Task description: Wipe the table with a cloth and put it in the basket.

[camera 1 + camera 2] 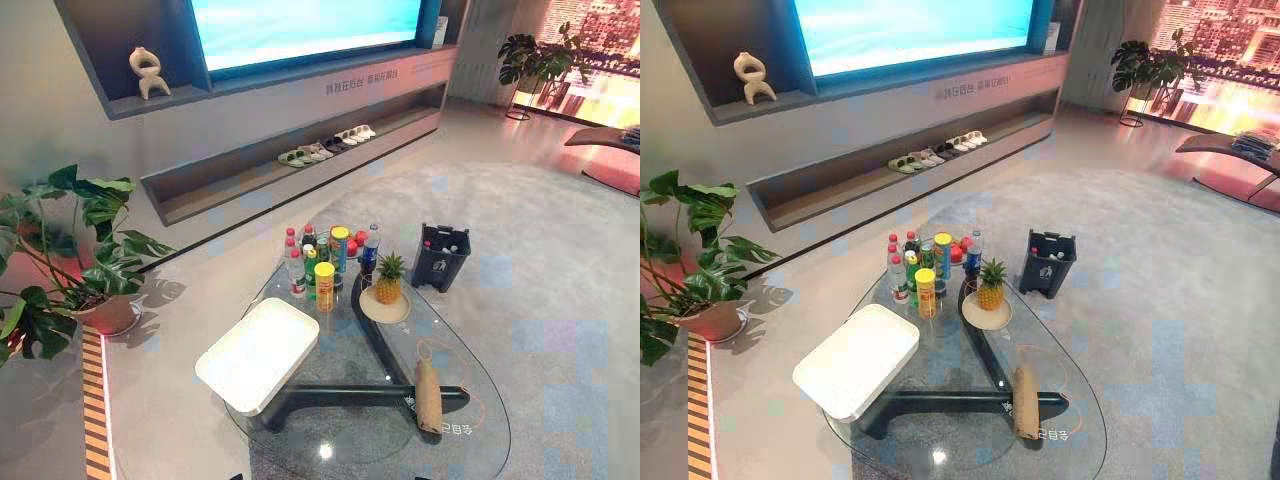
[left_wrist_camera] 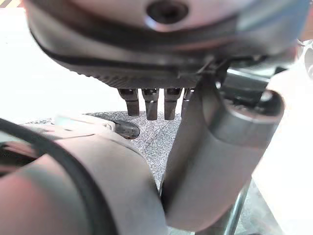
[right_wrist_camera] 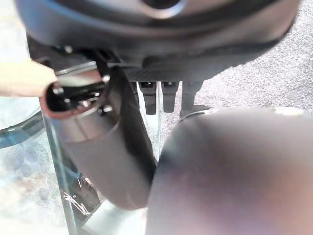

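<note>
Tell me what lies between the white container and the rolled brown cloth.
Nothing: in the left eye view the glass table between white container and rolled brown cloth is bare, its dark base showing through.

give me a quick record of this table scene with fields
table: glass table, dark base
cloth: rolled tan cloth lying near the table's near right edge, untouched
container: white container on the table's left part
far end: bottles and cans; pineapple on a plate
floor: dark bin beyond the table
hands: left hand, right hand, both open, empty
</note>
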### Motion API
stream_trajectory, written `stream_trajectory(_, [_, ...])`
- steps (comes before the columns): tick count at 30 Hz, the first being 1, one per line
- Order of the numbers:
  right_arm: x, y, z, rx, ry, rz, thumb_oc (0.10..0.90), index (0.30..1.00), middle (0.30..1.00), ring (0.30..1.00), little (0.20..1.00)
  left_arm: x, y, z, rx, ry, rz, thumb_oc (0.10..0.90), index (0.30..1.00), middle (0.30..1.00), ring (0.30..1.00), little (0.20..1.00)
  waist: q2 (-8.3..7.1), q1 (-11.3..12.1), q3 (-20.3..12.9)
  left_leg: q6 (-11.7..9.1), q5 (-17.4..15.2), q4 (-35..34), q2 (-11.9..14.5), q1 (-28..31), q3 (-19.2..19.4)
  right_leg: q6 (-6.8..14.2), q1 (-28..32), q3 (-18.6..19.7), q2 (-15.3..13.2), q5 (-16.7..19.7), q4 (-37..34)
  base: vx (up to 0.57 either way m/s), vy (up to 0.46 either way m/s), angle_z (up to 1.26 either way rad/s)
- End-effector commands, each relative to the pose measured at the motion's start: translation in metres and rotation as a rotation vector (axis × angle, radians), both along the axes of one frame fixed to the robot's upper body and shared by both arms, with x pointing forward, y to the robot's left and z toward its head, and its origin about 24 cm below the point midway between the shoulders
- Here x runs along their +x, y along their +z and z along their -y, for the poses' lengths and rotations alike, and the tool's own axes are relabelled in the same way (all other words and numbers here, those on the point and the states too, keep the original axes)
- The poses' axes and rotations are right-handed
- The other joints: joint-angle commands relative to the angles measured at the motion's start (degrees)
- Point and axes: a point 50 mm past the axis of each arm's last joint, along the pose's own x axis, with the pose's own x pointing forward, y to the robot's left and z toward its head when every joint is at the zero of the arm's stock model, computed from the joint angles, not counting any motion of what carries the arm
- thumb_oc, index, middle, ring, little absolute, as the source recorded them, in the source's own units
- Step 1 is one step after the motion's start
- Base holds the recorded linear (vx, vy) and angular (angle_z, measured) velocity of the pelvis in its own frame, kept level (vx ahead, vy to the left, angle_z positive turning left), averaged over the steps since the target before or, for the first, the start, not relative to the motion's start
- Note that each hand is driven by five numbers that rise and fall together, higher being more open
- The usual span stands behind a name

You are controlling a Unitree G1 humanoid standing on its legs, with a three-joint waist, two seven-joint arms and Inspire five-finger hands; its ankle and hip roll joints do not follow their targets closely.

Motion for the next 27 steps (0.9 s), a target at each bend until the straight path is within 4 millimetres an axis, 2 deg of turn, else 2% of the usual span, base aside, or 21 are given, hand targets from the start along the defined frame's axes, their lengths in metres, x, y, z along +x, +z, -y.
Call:
stream_trajectory(1, [-0.002, -0.001, 0.001, -0.004, 0.010, -0.044, 0.800, 0.900, 0.900, 0.900, 0.900, 0.017, -0.001, 0.015, -0.025, -0.028, 0.003, 0.800, 0.900, 0.900, 0.900, 0.900, -0.40, 0.40, 1.62, 1.60, -7.55, 1.01, -4.28, 2.35, -1.63, 2.49, -3.20, 0.36, -0.73, 2.38, 0.14, -0.03, 0.299, -0.04])
stream_trajectory(18, [-0.004, -0.001, 0.003, -0.014, 0.013, -0.050, 0.800, 0.900, 0.900, 0.900, 0.900, 0.014, -0.002, 0.018, -0.051, -0.035, -0.014, 0.800, 0.900, 0.900, 0.900, 0.900, 0.01, 0.48, 1.55, 1.53, -7.46, 0.82, -4.17, 2.49, -1.69, 2.41, -3.00, 0.20, -0.68, 2.38, -0.05, 0.00, 0.000, 0.00])
stream_trajectory(27, [0.008, 0.001, 0.006, -0.075, 0.035, 0.025, 0.800, 0.900, 0.900, 0.900, 0.900, 0.013, -0.002, 0.017, -0.039, -0.036, -0.020, 0.800, 0.900, 0.900, 0.900, 0.900, -0.39, 0.60, 1.84, 1.42, -7.61, 1.32, -3.97, 2.31, -1.30, 2.51, -3.14, -0.11, -0.76, 2.39, 0.22, 0.00, 0.000, 0.00])
